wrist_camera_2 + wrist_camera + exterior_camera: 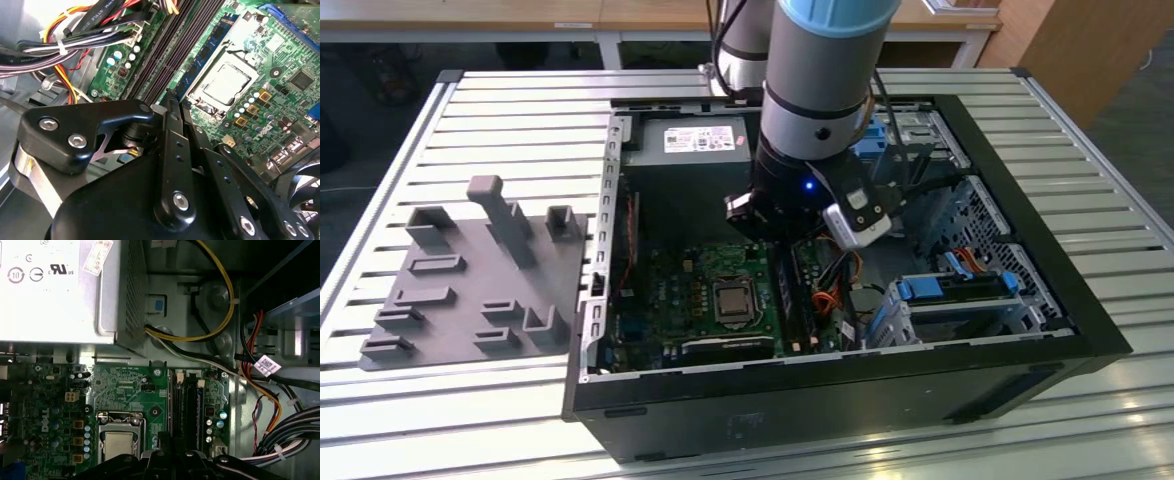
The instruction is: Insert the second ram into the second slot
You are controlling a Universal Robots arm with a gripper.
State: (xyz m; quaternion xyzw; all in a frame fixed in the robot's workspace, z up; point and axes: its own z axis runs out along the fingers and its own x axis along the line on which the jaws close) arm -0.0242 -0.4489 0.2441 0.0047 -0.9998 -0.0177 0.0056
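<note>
Robot arm point(821, 90): reaching down from above into the open computer case point(854, 385), wrist low over the motherboard point(674, 290).

End effector point(171, 102): black linkage body, tip poised directly over the memory slots point(165, 55), close to the board. Clenched; cannot tell whether grasping anything.

Second ram point(216, 46): thin blue board, standing on edge in the slot row on the side nearest the processor socket point(225, 82), just beyond the end effector tip. Depth of seating cannot be told.

Memory slots: long dark parallel channels, lying between the processor socket and a bundle of coloured cables point(85, 30).

Power supply point(694, 140): grey box with white label, at the far end of the case in the exterior view.

Drive bay latch point(961, 288): blue plastic, toward the exterior view's right, well apart from the slots.

Fixture tray point(454, 290): grey, with upright posts and blocks, lying on the bench point(494, 110) at the exterior view's left, beside the case.

Bench: slatted metal surface, bearing case and tray.
</note>
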